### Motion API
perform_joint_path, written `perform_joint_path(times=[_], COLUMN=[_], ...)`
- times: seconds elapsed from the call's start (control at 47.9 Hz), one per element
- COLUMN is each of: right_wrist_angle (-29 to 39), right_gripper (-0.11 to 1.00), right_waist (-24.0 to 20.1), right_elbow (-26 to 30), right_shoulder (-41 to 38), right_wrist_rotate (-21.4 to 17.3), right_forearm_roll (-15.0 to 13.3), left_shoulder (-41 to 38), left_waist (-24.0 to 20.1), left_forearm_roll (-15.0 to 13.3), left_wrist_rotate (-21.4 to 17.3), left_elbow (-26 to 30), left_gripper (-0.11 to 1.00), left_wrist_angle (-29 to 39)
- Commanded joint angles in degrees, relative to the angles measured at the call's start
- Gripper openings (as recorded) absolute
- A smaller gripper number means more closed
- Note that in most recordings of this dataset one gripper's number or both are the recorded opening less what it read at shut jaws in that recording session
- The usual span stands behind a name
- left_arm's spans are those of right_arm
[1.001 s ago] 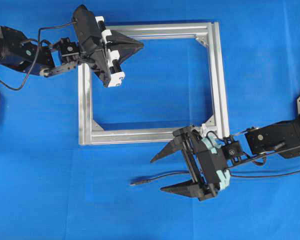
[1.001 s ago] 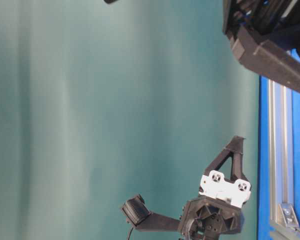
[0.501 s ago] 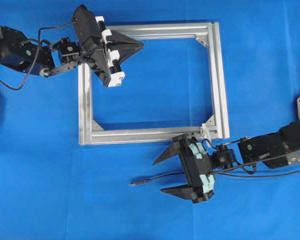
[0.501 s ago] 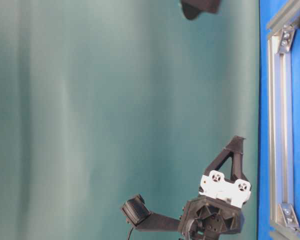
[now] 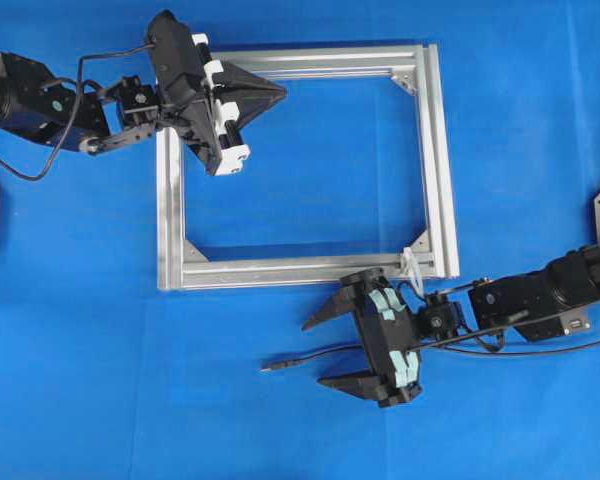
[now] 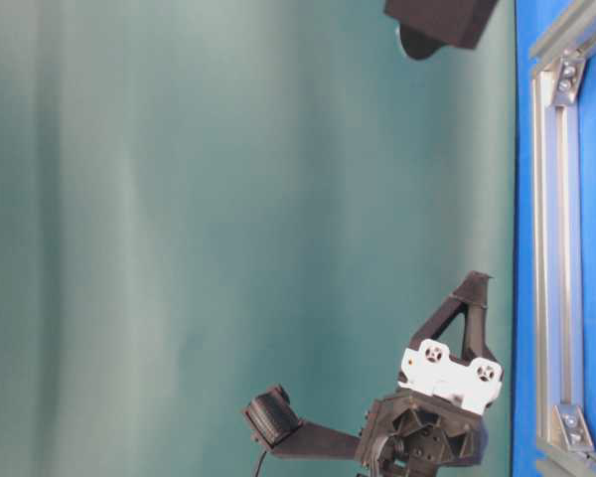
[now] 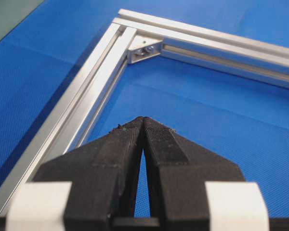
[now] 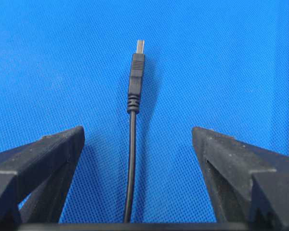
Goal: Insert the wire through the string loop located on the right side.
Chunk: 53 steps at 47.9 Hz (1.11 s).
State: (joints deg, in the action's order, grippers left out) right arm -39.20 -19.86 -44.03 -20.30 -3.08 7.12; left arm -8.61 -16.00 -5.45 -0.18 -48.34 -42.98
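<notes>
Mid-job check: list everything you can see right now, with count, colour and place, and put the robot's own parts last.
wire: one, black, lying on the cloth below the frame's bottom rail, plug tip pointing toward the left of the overhead view.
string loop: one, whitish, at the frame's bottom-right corner.
frame: one, silver, rectangular, flat in the middle of the cloth.
corner brackets: grey, inside the frame's corners; three show in the overhead view, the top-left corner is covered.
cloth: one, blue, covering the work surface.
backdrop: teal, in the table-level view.
left pincer: black, shut, empty, over the frame's top-left corner.
right pincer: black, open, its fingers either side of the wire, not closed on it.
</notes>
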Motion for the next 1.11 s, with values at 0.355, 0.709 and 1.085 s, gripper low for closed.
perform_joint_path(times=[0.355, 0.709, 1.085], right_wrist_angle=[0.09, 0.97, 8.35], right_gripper=[0.13, -0.03, -0.03], right_waist=[-0.18, -0.18, -0.09], right_elbow=[0.35, 0.26, 0.70], right_shoulder=[1.14, 1.14, 8.26], right_wrist_rotate=[0.18, 0.18, 0.88], right_forearm_roll=[0.09, 0.09, 0.00], left_shoulder=[2.02, 1.93, 2.02], left_waist=[-0.09, -0.18, -0.18], left_forearm_roll=[0.09, 0.18, 0.18], left_wrist_rotate=[-0.09, -0.09, -0.09], left_elbow=[0.62, 0.70, 0.79], left_gripper=[0.00, 0.00, 0.00], left_wrist_angle=[-0.26, -0.26, -0.18])
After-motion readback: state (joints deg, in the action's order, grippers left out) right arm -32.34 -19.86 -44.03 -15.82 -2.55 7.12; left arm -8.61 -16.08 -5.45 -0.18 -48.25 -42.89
